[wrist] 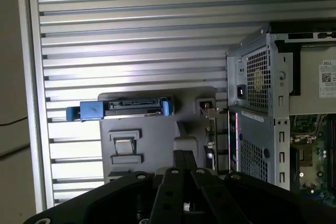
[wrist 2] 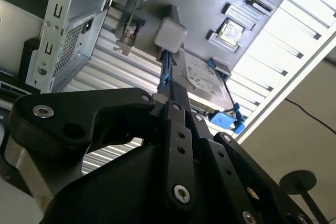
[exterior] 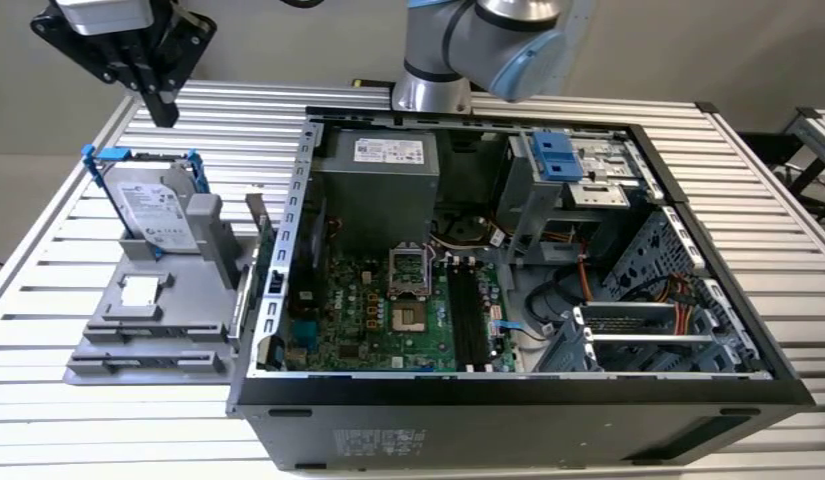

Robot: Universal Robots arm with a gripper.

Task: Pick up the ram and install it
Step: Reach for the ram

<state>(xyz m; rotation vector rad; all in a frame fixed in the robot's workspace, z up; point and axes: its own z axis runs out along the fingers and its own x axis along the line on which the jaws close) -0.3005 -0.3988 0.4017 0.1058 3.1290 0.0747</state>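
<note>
My hand (exterior: pixel 164 112) hangs over the counter (exterior: pixel 32 320) near the hard drive (exterior: pixel 152 205), fingers pinched narrow on nothing. The ram (exterior: pixel 257 218) stands on edge in the grey holder (exterior: pixel 159 335), just beside the computer case (exterior: pixel 519 425).

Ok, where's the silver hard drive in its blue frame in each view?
Exterior view: the silver hard drive in its blue frame stands tilted on the grey plastic holder, at the exterior view's left of the open computer case.
Second wrist view: label side showing, on that holder.
First wrist view: seen edge-on, on the holder.
Shared landmark: the grey holder.
</note>
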